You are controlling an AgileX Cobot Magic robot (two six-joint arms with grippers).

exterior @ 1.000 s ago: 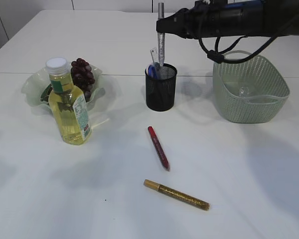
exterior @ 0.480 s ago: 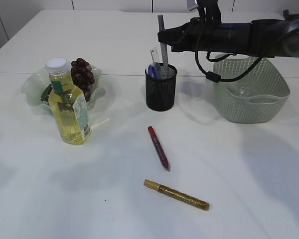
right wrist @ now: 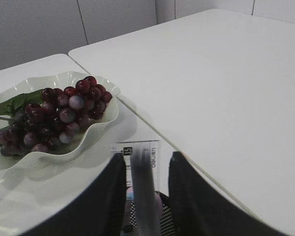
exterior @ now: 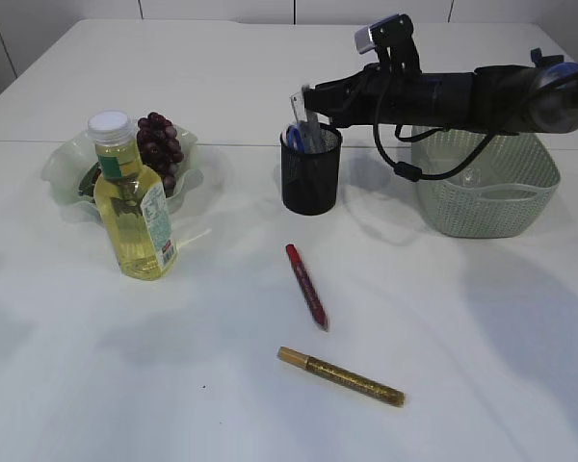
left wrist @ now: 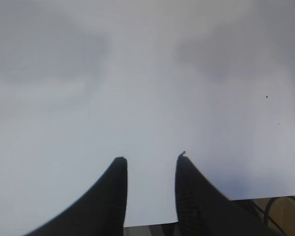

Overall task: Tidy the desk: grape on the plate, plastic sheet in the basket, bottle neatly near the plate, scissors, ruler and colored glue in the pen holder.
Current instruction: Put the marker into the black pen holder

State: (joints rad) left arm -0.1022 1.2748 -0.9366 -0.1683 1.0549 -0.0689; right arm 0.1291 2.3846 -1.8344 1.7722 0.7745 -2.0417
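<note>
Right gripper (exterior: 313,104) hovers just above black mesh pen holder (exterior: 311,175), jaws parted, blurred grey glue stick (right wrist: 143,191) between them, contact unclear. Clear ruler (right wrist: 137,151) and blue-handled scissors (exterior: 294,136) stand in holder below. Far beyond: purple grapes (right wrist: 49,114) on pale scalloped plate (right wrist: 96,137). Left gripper (left wrist: 150,162) jaws parted, empty, over bare white table (left wrist: 147,73).

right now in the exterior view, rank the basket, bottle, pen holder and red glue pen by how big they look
1. basket, largest
2. bottle
3. pen holder
4. red glue pen, smallest

The bottle stands nearer the camera than the pen holder, so that gap may be partly nearness.
</note>
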